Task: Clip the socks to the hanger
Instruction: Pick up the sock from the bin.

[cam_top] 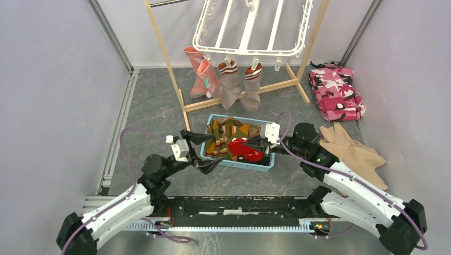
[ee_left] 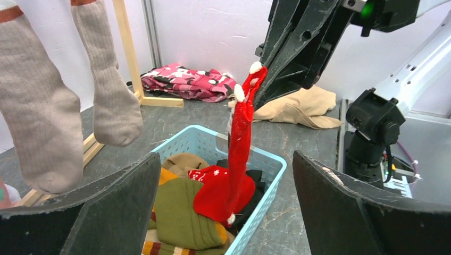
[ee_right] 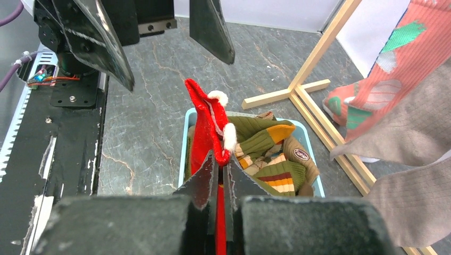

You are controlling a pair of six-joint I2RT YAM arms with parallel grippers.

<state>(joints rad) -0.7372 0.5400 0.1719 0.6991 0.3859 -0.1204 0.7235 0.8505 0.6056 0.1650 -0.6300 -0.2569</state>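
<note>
Top view: white hanger (cam_top: 246, 33) hangs at the back inside the wooden stand (cam_top: 165, 58). Two salmon socks (cam_top: 205, 79) and two grey-brown socks (cam_top: 240, 85) are clipped along its near rim. The blue basket (cam_top: 266, 166) sits on the table between the arms, full of mixed socks, with the red sock (cam_top: 245, 150) on top. The left gripper (cam_top: 217, 150) is at the basket's left end, jaws spread wide, holding nothing. The right gripper (cam_top: 254, 142) is at the right end, jaws closed on the red sock. A pink camouflage cloth (cam_top: 335, 90) and a tan garment (cam_top: 353, 151) lie to the right.

Left wrist view: own fingers far apart, empty. The red sock hangs stretched from the right gripper's pinched tips, its lower end resting in the basket on olive and striped socks. The grey-brown socks dangle at upper left.

Right wrist view: jaws clamped on the red sock, with its white-pompom end sticking up above the tips. The basket is just behind, and the left gripper's open fingers are above.
</note>
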